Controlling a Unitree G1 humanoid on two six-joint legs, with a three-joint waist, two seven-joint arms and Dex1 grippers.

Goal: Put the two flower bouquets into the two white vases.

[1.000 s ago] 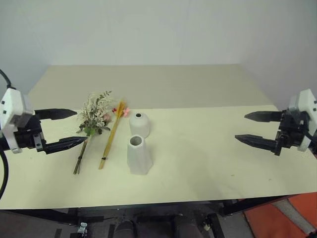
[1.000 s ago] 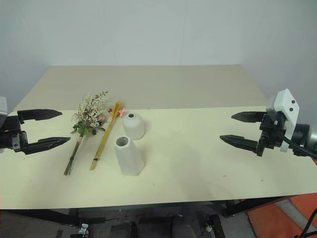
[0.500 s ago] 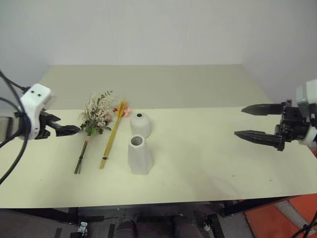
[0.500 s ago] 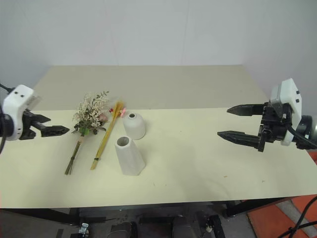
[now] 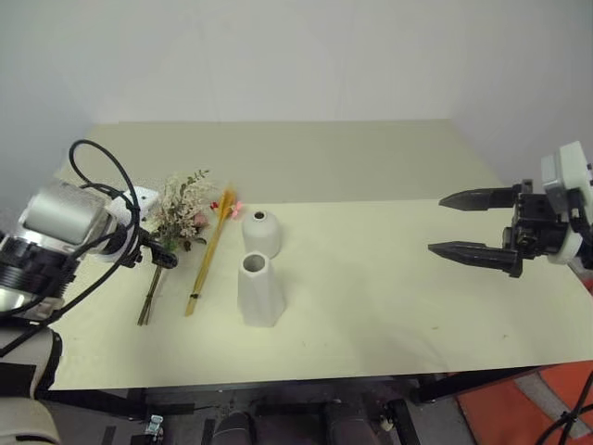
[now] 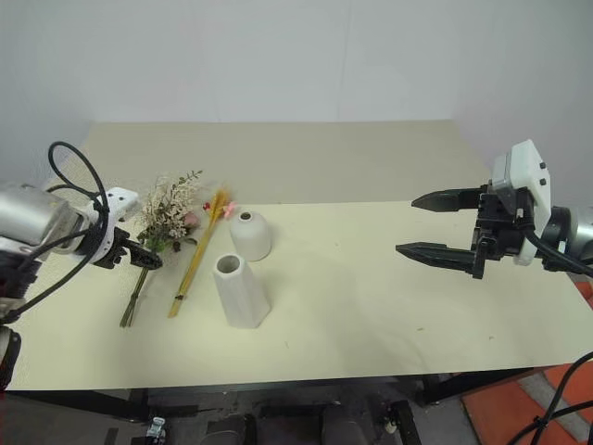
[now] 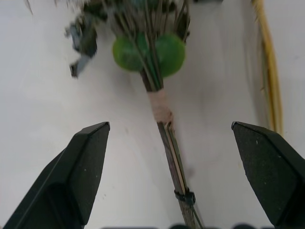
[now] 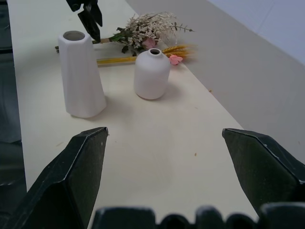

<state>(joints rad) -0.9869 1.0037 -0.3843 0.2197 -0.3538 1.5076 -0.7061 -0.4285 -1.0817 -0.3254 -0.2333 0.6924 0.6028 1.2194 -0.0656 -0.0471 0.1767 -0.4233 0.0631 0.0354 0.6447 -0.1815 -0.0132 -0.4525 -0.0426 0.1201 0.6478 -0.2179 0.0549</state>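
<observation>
The bushy bouquet (image 5: 181, 211) of pink roses and white sprigs lies on the table's left side, its stems (image 7: 162, 109) trailing toward the front. Beside it lies the slim golden wheat-like bouquet (image 5: 209, 255). To their right stand the rounded white vase (image 5: 261, 232) and, nearer the front, the taller faceted vase (image 5: 259, 292). My left gripper (image 7: 169, 138) points down over the bushy bouquet's wrapped stem, open, one finger (image 7: 88, 160) on each side, not touching it. Far to the right, my right gripper (image 5: 437, 222) hangs open above the table, holding nothing.
The cream table (image 5: 389, 297) has broad bare room between the vases and my right gripper. A grey wall rises behind it. Orange flooring (image 5: 547, 408) shows past the front right corner.
My left gripper has swung from level to pointing down and has moved in over the bushy bouquet's stems. The right gripper has drifted slightly toward the middle.
</observation>
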